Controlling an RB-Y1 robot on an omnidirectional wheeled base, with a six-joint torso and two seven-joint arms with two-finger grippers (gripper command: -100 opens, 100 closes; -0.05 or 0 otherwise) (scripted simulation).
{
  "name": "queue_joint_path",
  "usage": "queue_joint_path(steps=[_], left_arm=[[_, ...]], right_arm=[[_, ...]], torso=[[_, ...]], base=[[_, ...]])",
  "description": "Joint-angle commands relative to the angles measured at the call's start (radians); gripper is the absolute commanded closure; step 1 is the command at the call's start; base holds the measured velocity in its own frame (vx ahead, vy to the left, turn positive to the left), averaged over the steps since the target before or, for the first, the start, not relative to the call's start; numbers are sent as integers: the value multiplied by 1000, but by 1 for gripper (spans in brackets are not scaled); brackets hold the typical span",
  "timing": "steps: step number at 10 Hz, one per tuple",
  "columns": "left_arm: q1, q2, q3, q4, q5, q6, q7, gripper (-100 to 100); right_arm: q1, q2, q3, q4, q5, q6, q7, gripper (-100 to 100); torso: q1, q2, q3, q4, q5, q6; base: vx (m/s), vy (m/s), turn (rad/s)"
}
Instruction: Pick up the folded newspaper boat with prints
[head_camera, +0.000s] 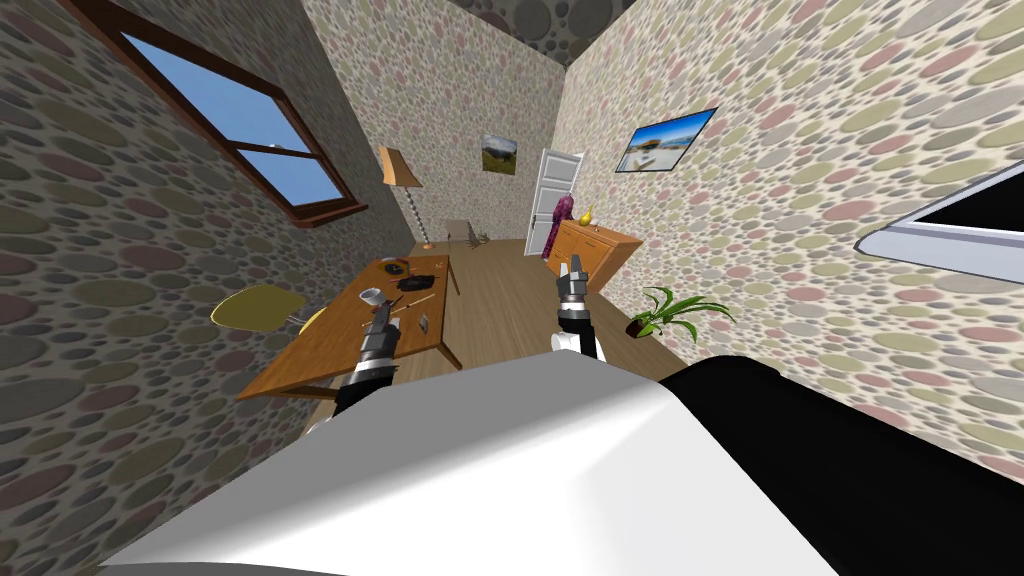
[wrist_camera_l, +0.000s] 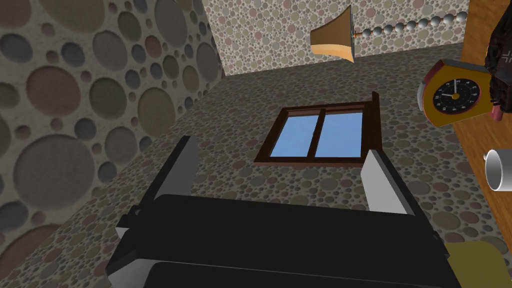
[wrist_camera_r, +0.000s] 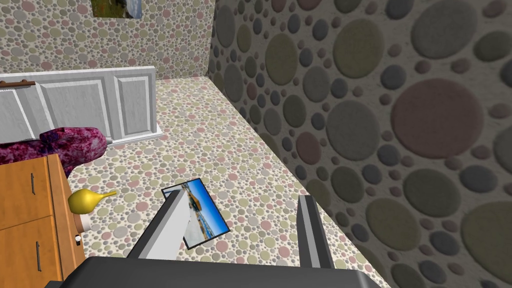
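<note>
A small pale, angular object (head_camera: 478, 238) lies on the floor at the room's far end, beside a low stand; I cannot tell if it is the folded newspaper boat. My left gripper (head_camera: 383, 318) hovers over the near part of the wooden table (head_camera: 330, 360). In the left wrist view this gripper (wrist_camera_l: 282, 175) is open with nothing between its fingers. My right gripper (head_camera: 574, 268) is raised over the bare floor right of the table, and in its wrist view it (wrist_camera_r: 240, 230) is open and holds nothing.
The table carries a white mug (head_camera: 371, 296), an orange clock (head_camera: 392, 267), a black object (head_camera: 420, 283) and a small grey item (head_camera: 424, 322). A yellow chair (head_camera: 258, 305) stands left of it. A sideboard (head_camera: 595, 250), potted plant (head_camera: 670, 312) and floor lamp (head_camera: 405, 190) line the walls.
</note>
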Motion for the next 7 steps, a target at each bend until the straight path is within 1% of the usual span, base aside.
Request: queue_joint_path(steps=[1,2,3,4,5,7], left_arm=[[-1,-1,1,36,-5,0,-5,-100],[-1,5,9,76,-11,7,-12,-100],[-1,5,9,83,-11,7,-12,-100],[-1,11,17,116,-19,14,-21,-100],[-1,11,17,132,-19,14,-21,-100],[-4,23,31,209,-38,28,-45,-100]], right_arm=[[0,0,0,0,0,0,0,0],[0,0,0,0,0,0,0,0],[0,0,0,0,0,0,0,0],[0,0,0,0,0,0,0,0],[0,0,0,0,0,0,0,0],[0,0,0,0,0,0,0,0]], torso=[[0,0,0,0,0,0],[0,0,0,0,0,0],[0,-1,0,0,0,0],[0,0,0,0,0,0],[0,0,0,0,0,0],[0,-1,0,0,0,0]], base=[[4,-29,5],[10,-36,0],[3,-34,5],[0,-35,2],[0,-32,-1],[10,-44,-7]])
